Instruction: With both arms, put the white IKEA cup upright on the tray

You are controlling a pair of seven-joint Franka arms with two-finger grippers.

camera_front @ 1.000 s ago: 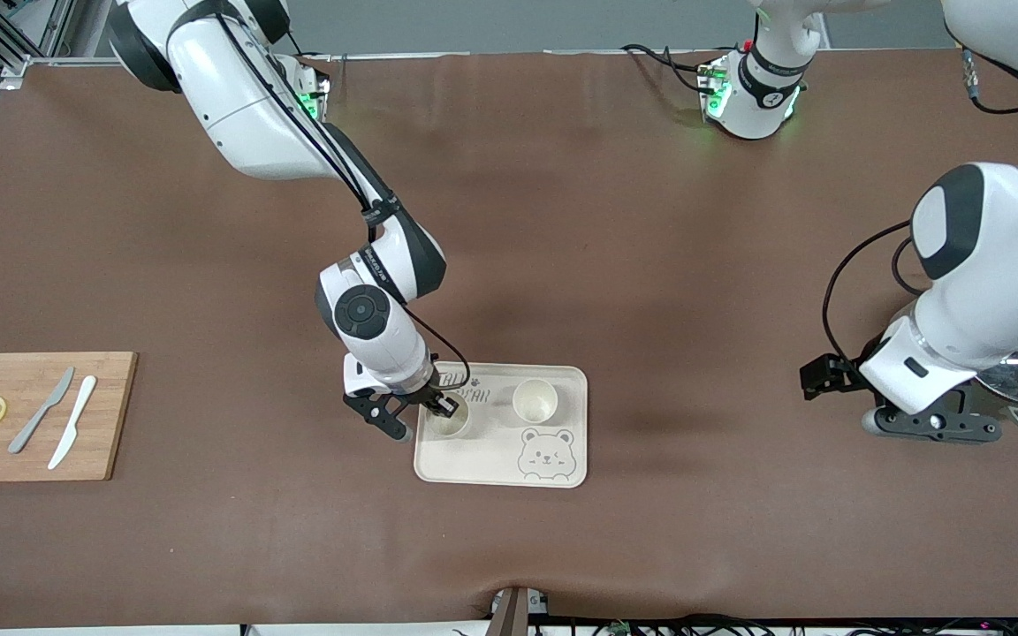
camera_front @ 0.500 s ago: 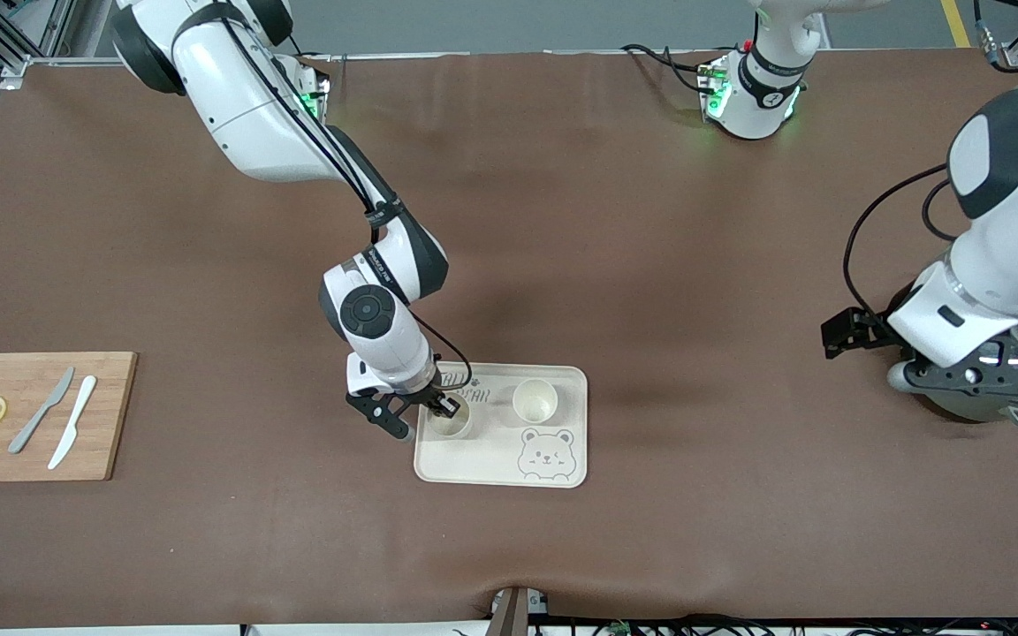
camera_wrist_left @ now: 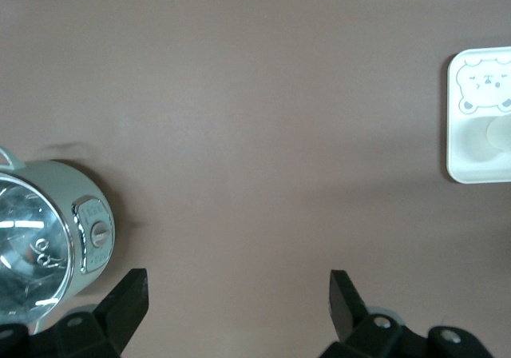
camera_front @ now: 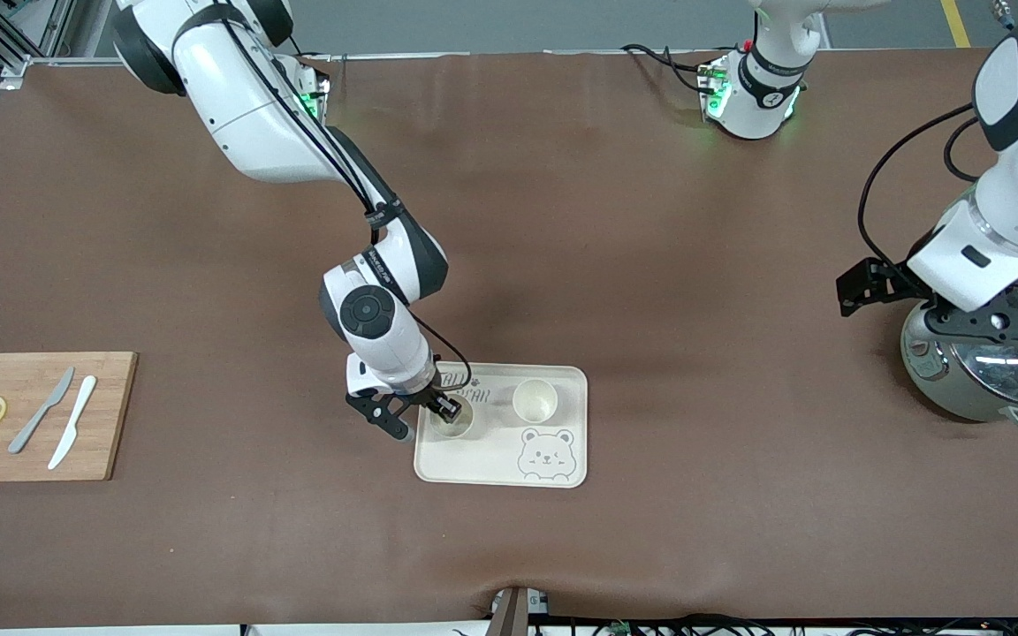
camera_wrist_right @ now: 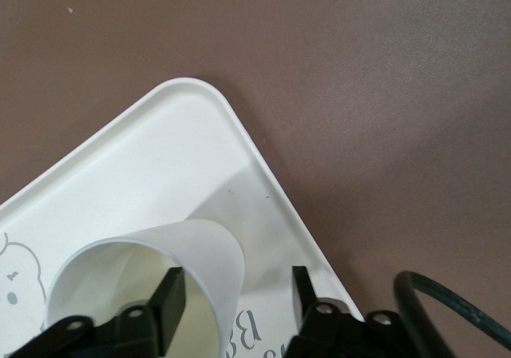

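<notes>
The cream bear tray (camera_front: 482, 459) lies on the brown table. Two white cups stand upright on it: one (camera_front: 452, 424) at the right arm's end, the other (camera_front: 534, 400) beside it toward the left arm's end. My right gripper (camera_front: 425, 420) is open astride the first cup's wall. In the right wrist view one finger is inside the cup (camera_wrist_right: 192, 254), the other outside over the tray (camera_wrist_right: 160, 158), the gripper (camera_wrist_right: 236, 294) not pinching the wall. My left gripper (camera_front: 999, 331) is open and empty, up over the electric pot. The left wrist view shows the gripper (camera_wrist_left: 237, 282) open and the tray (camera_wrist_left: 479, 162) far off.
An electric pot (camera_front: 986, 371) stands at the left arm's end of the table and shows in the left wrist view (camera_wrist_left: 48, 246). A wooden cutting board (camera_front: 32, 415) with two knives and lemon slices lies at the right arm's end.
The left arm has lifted and swung back toward its base, uncovering the electric pot. The right gripper has stayed at the cup on the tray.
</notes>
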